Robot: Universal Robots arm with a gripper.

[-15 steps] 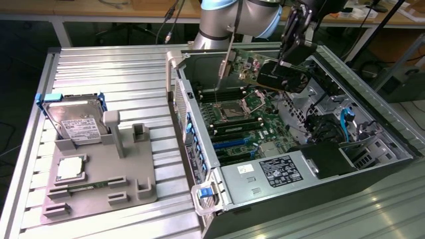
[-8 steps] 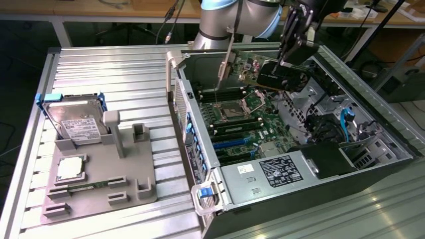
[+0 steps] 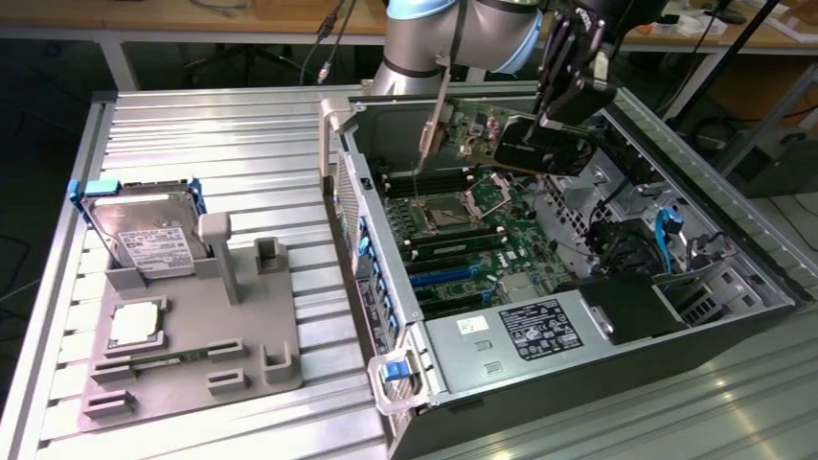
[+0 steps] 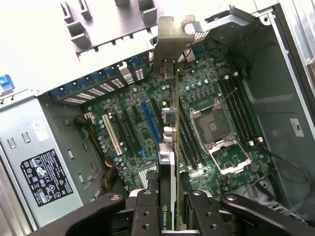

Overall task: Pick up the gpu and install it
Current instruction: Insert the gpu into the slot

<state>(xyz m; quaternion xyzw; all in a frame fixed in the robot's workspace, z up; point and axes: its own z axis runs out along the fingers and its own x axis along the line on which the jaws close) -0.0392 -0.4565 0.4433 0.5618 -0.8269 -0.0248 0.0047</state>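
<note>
Pincer [image 4: 170, 209] pinches the gpu [image 3: 531, 146] at one end, fingers [image 4: 147, 209] pressed against both faces. Card is held edge-down over the open computer case [image 3: 715, 316], above the motherboard [image 3: 480, 240], silvery bracket [image 4: 172, 37] toward the rear wall. Hard drive [image 3: 147, 240] stands in a grey fixture [image 3: 192, 355] on the bench [image 3: 230, 125], at the exterior view's left.
</note>
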